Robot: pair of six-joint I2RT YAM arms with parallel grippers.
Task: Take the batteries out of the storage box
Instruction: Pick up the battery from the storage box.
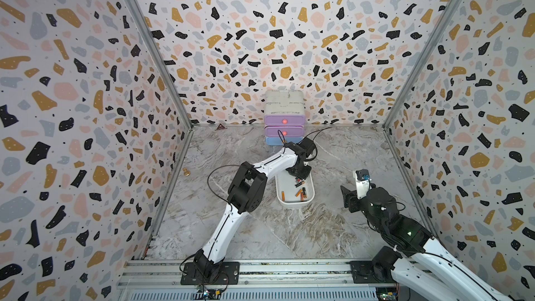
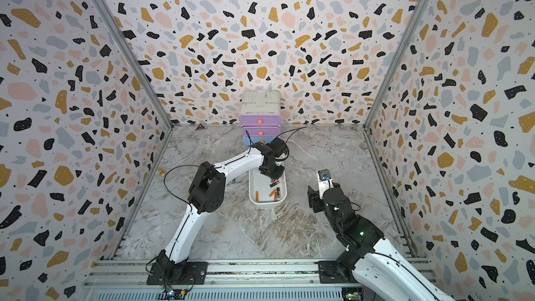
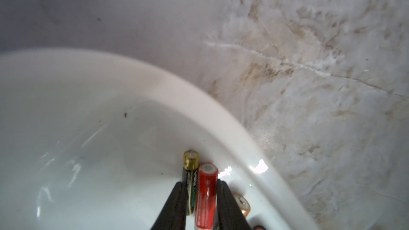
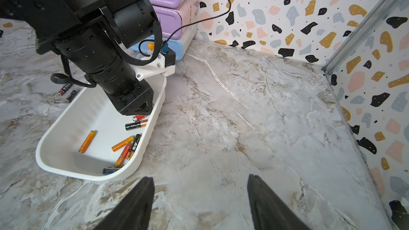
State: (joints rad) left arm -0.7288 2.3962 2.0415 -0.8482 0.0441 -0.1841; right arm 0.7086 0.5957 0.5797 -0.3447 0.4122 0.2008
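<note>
L gripper point(image 3: 200, 182) narrow jaws straddled red battery point(image 3: 205, 206), axis along jaws; grip unclear. R gripper point(image 4: 200, 177) wide apart, empty, farther off.

Left arm point(image 1: 272, 161) extends over the storage box point(image 1: 294, 203), with the wrist bent downward so that the left pincer point(image 3: 201, 182) points into the box's far end. Its jaws stand narrowly apart on either side of a red battery point(image 3: 207, 200); whether they grip it cannot be told. Right arm point(image 1: 405, 227) is folded well to the right of the box, with the right pincer point(image 4: 200, 177) spread wide and empty above the tabletop point(image 4: 243, 118).
</note>
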